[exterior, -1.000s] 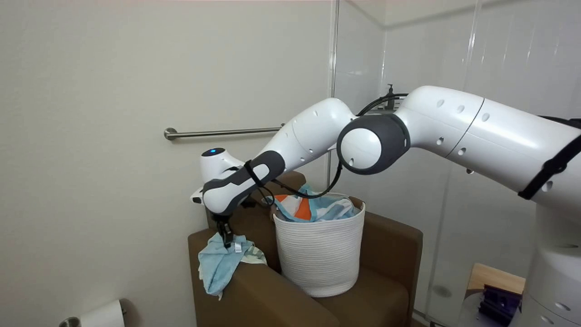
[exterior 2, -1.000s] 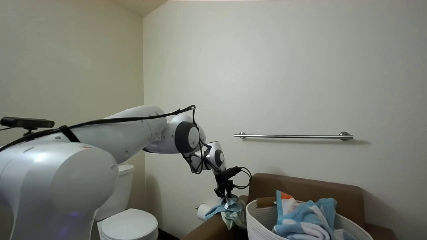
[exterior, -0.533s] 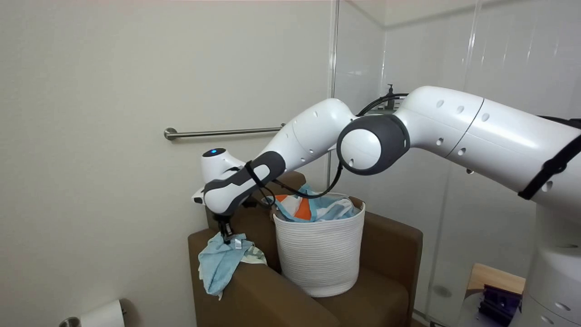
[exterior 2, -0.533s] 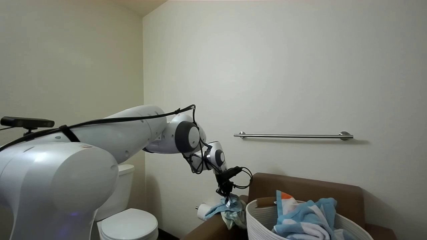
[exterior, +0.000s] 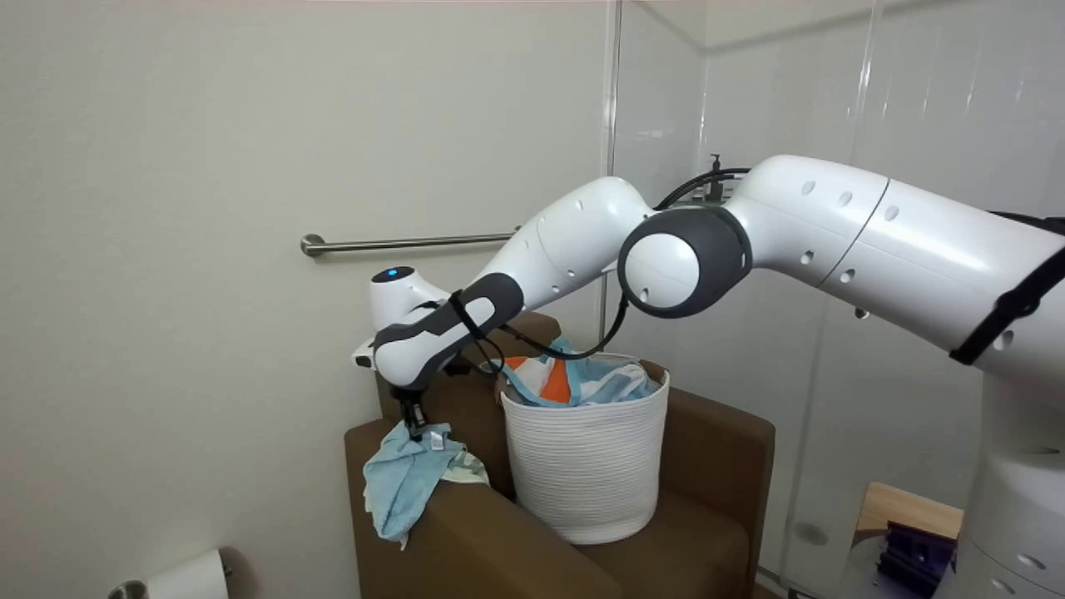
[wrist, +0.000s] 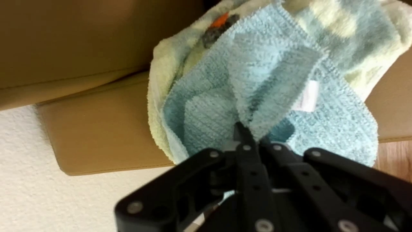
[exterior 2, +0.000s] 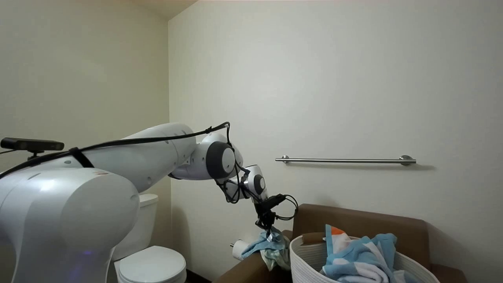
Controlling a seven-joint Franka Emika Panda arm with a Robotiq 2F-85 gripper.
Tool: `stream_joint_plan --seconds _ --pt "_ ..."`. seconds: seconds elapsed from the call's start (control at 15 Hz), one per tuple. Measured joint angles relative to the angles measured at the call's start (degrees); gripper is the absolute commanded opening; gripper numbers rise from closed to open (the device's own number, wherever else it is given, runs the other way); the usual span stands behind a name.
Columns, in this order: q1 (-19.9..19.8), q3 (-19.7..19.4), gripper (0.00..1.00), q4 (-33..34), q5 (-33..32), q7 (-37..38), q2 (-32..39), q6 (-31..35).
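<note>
A light blue terry cloth [wrist: 206, 119] lies draped over the brown armrest [wrist: 103, 135], with a small white tag [wrist: 307, 96] on it. My gripper [wrist: 252, 137] is shut on a raised fold of this cloth; the wrist view has the fold rising between the fingertips. In both exterior views the gripper [exterior: 416, 434] points down at the top of the light blue cloth [exterior: 403, 487], most of which still rests on the armrest. Beneath it is a pale yellow-green patterned cloth [wrist: 344, 29], partly covered.
On the chair seat stands a white woven basket [exterior: 586, 474] holding a blue, white and orange towel [exterior 2: 353, 259]. A metal bar [exterior 2: 346, 160] is fixed to the wall behind. A toilet [exterior 2: 153, 263] and a paper roll [exterior 2: 238, 249] are nearby. Cables hang along the arm.
The jaws have closed on the light blue cloth. My gripper has risen slightly, and the top of the cloth is drawn up a little with it. The basket has not moved.
</note>
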Motion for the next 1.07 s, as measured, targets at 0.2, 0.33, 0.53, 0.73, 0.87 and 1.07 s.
stream_joint_plan --seconds 0.2,0.33,0.53,0.73,0.87,1.07 --pt "0.04 -0.02 0.01 -0.02 0.01 0.09 -1.54 0.02" --pt "0.05 -0.02 0.01 -0.09 0.01 0.25 -2.77 0.03" --pt "0.09 -0.03 0.01 -0.35 0.01 1.26 -4.52 0.04" --pt "0.14 -0.03 0.01 -1.25 0.02 2.31 -6.3 0.15" --pt "0.18 -0.03 0.01 -2.29 0.02 3.5 -7.75 0.46" --pt "0.18 0.33 0.01 -4.93 0.01 5.58 -10.72 1.48"
